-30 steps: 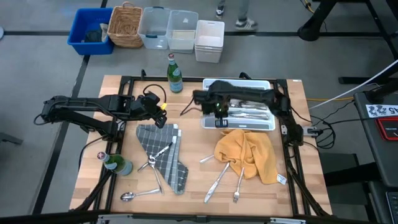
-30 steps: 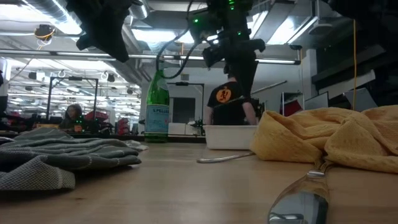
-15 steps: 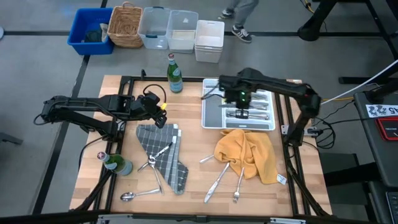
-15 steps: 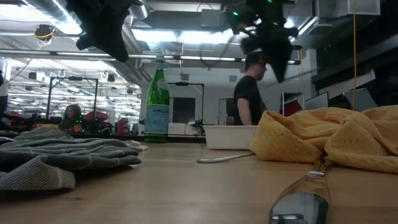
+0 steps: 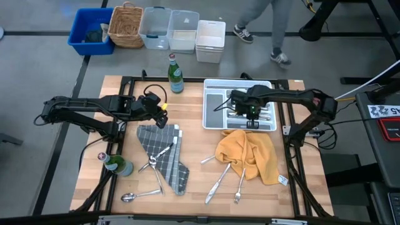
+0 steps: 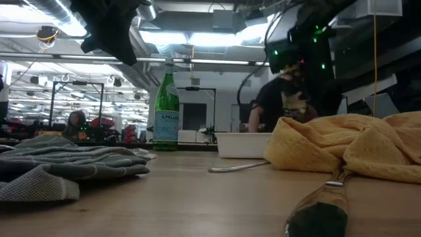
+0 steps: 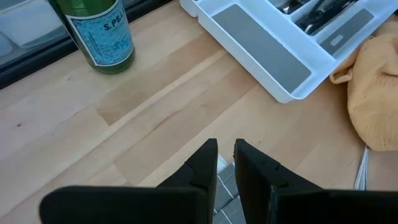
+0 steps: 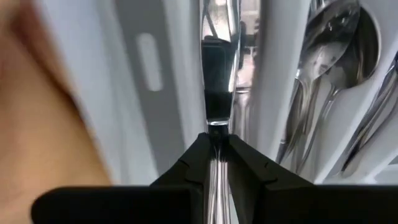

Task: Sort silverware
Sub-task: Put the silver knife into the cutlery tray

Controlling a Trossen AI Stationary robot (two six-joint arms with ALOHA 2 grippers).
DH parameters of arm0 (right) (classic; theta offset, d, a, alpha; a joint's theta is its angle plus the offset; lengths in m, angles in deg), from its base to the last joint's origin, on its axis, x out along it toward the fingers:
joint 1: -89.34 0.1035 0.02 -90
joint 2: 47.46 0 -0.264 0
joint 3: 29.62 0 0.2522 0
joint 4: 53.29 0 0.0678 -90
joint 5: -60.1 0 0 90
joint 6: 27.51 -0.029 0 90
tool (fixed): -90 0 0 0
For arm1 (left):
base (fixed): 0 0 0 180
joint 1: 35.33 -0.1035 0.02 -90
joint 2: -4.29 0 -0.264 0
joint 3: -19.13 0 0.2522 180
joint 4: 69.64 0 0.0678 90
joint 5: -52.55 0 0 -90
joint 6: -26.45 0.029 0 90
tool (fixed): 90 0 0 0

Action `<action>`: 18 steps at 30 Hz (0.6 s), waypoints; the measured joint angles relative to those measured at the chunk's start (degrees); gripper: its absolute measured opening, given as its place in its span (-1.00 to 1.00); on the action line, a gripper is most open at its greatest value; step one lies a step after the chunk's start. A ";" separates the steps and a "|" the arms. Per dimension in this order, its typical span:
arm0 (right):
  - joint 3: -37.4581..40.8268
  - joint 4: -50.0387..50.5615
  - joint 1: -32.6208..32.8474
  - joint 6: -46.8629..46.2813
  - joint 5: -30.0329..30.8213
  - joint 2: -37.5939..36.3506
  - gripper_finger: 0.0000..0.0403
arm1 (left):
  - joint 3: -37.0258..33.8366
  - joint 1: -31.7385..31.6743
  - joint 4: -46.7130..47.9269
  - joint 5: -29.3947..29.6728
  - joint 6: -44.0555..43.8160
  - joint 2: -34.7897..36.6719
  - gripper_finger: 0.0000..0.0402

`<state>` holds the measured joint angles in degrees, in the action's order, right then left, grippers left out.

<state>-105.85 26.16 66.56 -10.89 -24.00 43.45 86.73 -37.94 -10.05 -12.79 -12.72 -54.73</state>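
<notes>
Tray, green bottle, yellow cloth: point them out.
Tray (image 5: pixel 215 103), high view, bare left compartment.
Green bottle (image 5: pixel 175 76), high view, body.
Yellow cloth (image 5: pixel 253 152), high view, middle.

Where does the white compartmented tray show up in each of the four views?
High view: tray at the table's back right, under the right gripper.
Low view: low white box at centre, behind the yellow cloth.
Left wrist view: top right corner.
Right wrist view: fills the picture.
Shared landmark: the green bottle.

Two dark jointed arms, black cables, tapered black claw (image 7: pixel 225 163) fingers
</notes>
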 joint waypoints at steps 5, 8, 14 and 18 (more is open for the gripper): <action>3.73 -5.23 -3.42 0.58 0.07 0.00 -0.77 | 0.00 -0.01 0.02 0.04 -1.45 0.00 -0.79; 4.80 -7.99 -5.32 2.55 0.12 0.00 -0.77 | 0.00 -0.02 -0.01 0.02 -1.38 0.00 -0.79; 5.21 -8.92 -6.94 3.41 -0.03 0.00 -0.77 | 0.00 -0.02 -2.95 -1.13 -5.83 0.00 -0.79; 5.21 -9.17 -6.87 3.41 -0.06 0.00 -0.77 | 0.00 0.01 -4.53 -7.60 -6.36 -0.02 -0.79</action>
<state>-100.64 16.99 59.69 -7.48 -24.07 43.45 86.73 -37.93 -14.58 -20.39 -19.08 -54.76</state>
